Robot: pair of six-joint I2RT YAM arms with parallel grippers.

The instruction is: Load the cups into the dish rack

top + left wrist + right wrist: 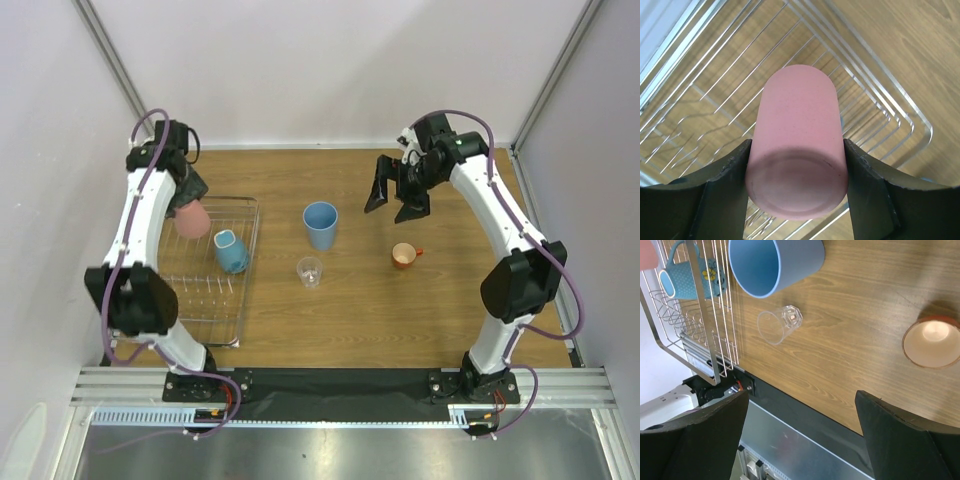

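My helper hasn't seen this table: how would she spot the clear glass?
On the wooden table, look right of the wire dish rack to the tall light-blue tumbler. Just towards the near edge from it sits the clear glass, the only see-through cup.

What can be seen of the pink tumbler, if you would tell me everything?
The pink tumbler is a plain, handle-less cylinder, matte and faintly speckled, plastic by its look. Its flat, ringed base faces the wrist camera; the mouth, hidden, points toward the dish rack below. The left gripper clamps its sides. Contact with the wires cannot be told.
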